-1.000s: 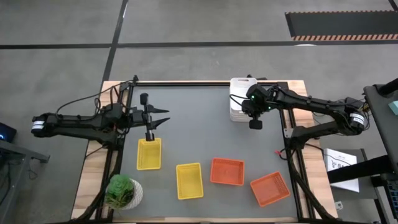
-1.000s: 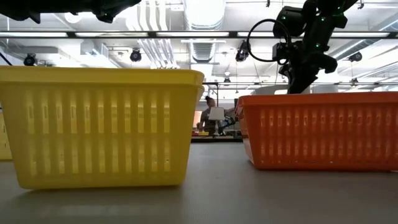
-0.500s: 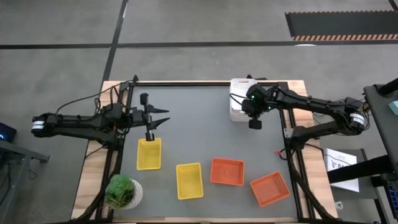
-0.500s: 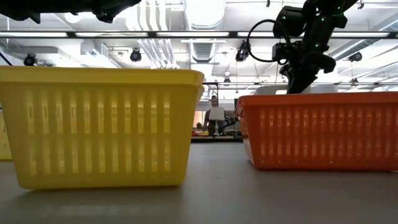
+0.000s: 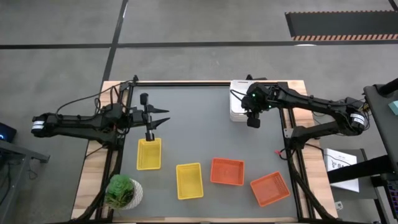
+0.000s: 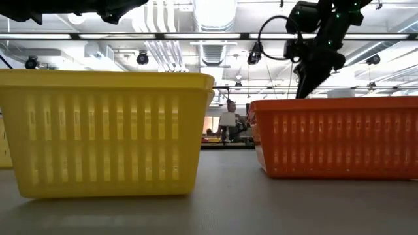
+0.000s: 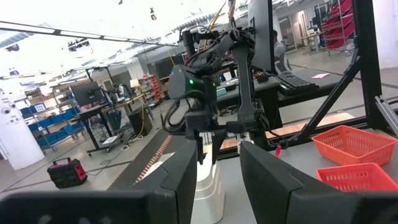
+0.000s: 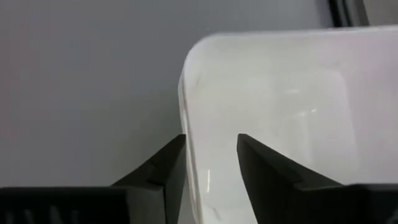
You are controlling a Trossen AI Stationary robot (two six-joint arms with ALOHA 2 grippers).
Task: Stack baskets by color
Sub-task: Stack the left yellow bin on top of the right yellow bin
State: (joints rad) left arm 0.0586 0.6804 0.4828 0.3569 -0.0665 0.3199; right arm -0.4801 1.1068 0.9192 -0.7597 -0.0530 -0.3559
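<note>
My right claw [image 5: 253,116] straddles the rim of the white baskets [image 5: 237,106] at the tabletop's 1 o'clock, fingers apart, releasing. Left claw [image 5: 160,117] waits open at 10 o'clock.

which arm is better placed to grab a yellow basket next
Left, probably. The left hand hovers open high up, beyond the nearer yellow basket, while the right hand is open at the white basket stack in the far right corner.

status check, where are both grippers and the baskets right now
Right gripper open, straddling the white basket stack's rim at the far edge. Left gripper open, hovering high up, beyond a yellow basket. Yellow and orange baskets unstacked; nothing in the way.
</note>
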